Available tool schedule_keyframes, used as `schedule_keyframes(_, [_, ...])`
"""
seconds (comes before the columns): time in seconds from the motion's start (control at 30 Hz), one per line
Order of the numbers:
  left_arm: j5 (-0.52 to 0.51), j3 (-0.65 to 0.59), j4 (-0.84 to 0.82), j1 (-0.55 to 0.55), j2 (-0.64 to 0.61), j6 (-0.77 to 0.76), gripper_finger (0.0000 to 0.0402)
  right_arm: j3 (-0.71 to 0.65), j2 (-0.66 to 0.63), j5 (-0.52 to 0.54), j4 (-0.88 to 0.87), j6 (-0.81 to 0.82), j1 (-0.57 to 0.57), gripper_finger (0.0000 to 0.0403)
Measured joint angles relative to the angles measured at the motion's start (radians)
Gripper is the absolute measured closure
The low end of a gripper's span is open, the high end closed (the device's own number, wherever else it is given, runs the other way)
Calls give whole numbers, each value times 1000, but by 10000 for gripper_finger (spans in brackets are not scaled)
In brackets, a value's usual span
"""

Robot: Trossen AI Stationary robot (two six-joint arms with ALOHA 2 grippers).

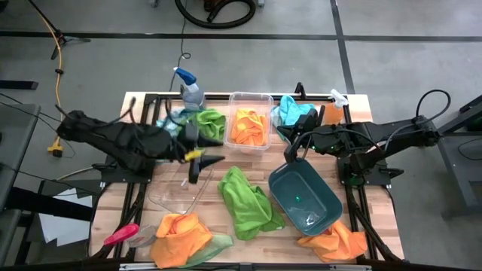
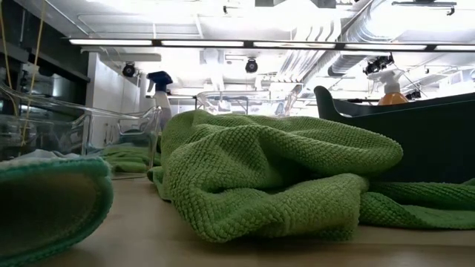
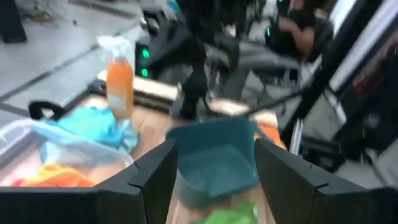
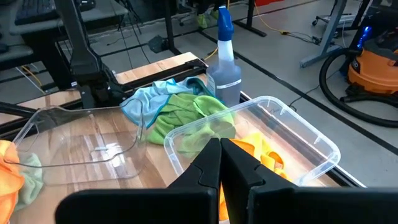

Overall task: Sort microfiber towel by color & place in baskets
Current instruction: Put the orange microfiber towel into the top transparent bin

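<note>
A lime green towel lies crumpled on the table's middle, also in the low view. An orange towel lies in the clear deep tub. Green and blue towels lie left of the tub, and another blue towel lies to its right. Orange towels lie near left and near right. The teal basin and clear shallow dish hold no towel. My left gripper is open and empty above the dish's far end. My right gripper is shut and empty by the basin's far corner.
A blue-capped spray bottle stands at the far edge, and an orange spray bottle stands at the far right. A pink-handled tool lies at the near left corner. A pale green cloth pokes out under the near-left orange towel.
</note>
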Motion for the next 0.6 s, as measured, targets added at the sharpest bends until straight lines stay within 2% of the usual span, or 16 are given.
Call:
schedule_keyframes(0.07, [58, 10, -62, -19, 30, -7, 199, 0, 0, 0, 0, 0, 0, 402])
schedule_keyframes(0.17, [248, 67, -240, -24, 108, -47, 199, 0, 0, 0, 0, 0, 0, 402])
schedule_keyframes(0.3, [523, 145, -582, -47, 237, -70, 199, 0, 0, 0, 0, 0, 0, 402])
schedule_keyframes(0.4, [660, 143, -754, -121, 323, -44, 199, 0, 0, 0, -2, 0, 0, 402])
schedule_keyframes(0.5, [688, 119, -791, -209, 381, 23, 199, 0, 0, 0, -13, 0, 0, 402])
schedule_keyframes(0.6, [671, 96, -726, -281, 424, 66, 199, 0, 0, 0, -22, 0, 0, 402])
